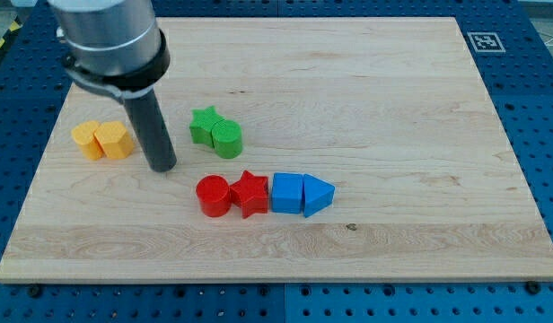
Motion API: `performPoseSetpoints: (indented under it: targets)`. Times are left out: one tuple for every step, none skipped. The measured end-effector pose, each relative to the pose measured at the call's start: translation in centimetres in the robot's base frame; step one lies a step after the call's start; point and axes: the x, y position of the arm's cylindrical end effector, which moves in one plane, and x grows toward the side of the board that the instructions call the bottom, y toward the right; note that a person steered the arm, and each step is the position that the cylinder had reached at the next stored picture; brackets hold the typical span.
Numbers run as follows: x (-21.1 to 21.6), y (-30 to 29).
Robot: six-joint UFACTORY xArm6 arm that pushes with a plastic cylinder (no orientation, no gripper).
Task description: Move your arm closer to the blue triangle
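Observation:
The blue triangle (318, 195) lies on the wooden board (384, 108), at the right end of a row in the lower middle. It touches a blue cube (286, 192) on its left. My tip (162, 167) stands on the board well to the left of the blue triangle, up and to the left of the red cylinder (213, 196). It touches no block.
A red star (250, 192) sits between the red cylinder and the blue cube. A green star (204, 124) and a green cylinder (227, 139) sit right of the rod. Two yellow blocks (103, 140) lie left of it. A printed marker (485, 41) is at the board's top right.

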Motion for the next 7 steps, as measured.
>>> performPoseSetpoints:
  targets:
    - [3.1,0.0]
    - [5.1,0.0]
    - [5.1,0.2]
    - [5.1,0.5]
    - [6.5,1.9]
    - [7.8,6.2]
    - [7.8,11.1]
